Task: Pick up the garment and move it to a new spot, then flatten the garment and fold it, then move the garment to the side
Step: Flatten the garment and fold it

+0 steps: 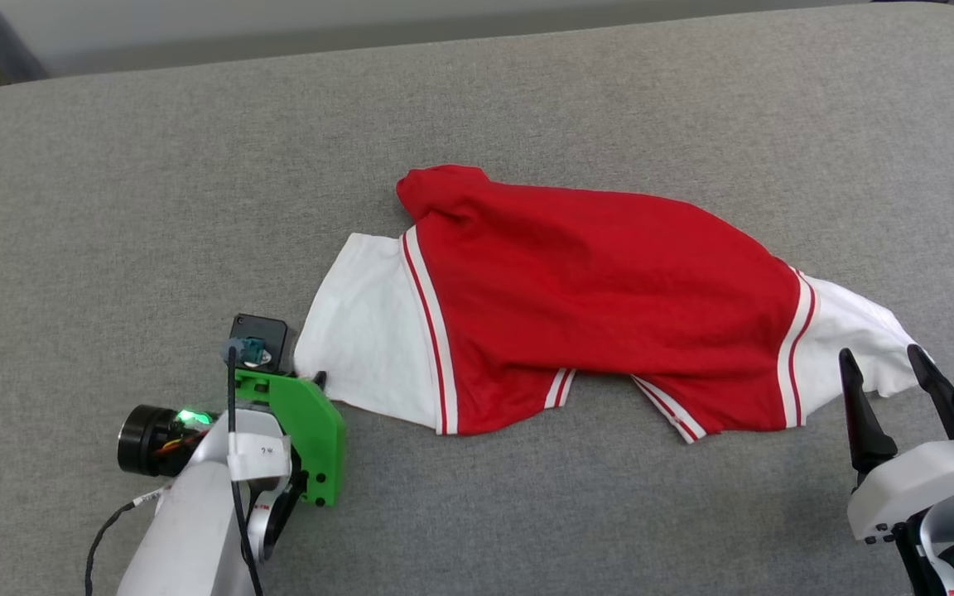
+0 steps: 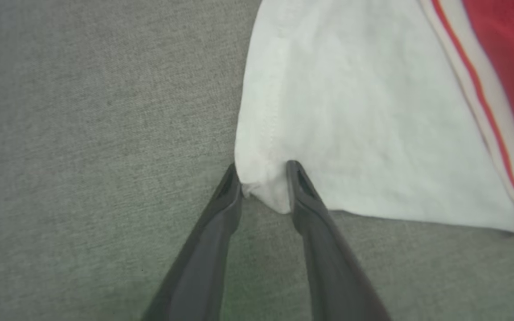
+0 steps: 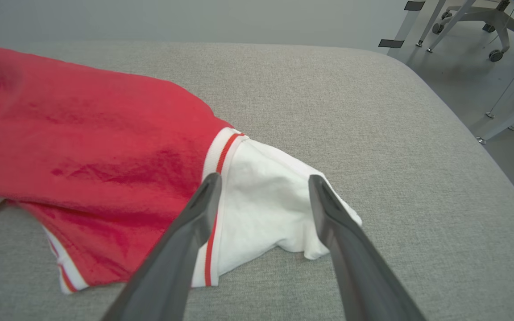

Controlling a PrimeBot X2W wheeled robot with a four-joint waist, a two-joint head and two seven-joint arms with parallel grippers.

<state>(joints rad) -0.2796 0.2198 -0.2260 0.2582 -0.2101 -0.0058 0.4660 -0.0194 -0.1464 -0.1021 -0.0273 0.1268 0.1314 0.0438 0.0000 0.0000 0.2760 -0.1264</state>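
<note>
Your garment (image 1: 601,306) lies crumpled across the middle of the grey padded table (image 1: 195,165), its long axis running left to right; the upward face is plain red, with a white short sleeve at each end, each joined to the body by a red-and-white striped band; more striped trim shows along the near edge, where the fabric is turned up and folded on itself; at the far left corner the red cloth bunches into a lump, and you cannot make out what part that is. In the head view the left fingers are almost wholly hidden under the green bracket (image 1: 311,430) on the wrist, and the right arm is cut off by the frame's corner. The left gripper (image 2: 263,185) reaches down low to the table at the near corner of the left sleeve; its jaws stand narrow around that corner, both tips touching the white cloth bunched between them; whether they truly clamp it you cannot tell. The right gripper (image 3: 264,179) is angled towards the right sleeve with its jaws spread wide and nothing held; the sleeve's end lies beyond and between the fingertips (image 3: 212,183); whether they touch the cloth is unclear.
</note>
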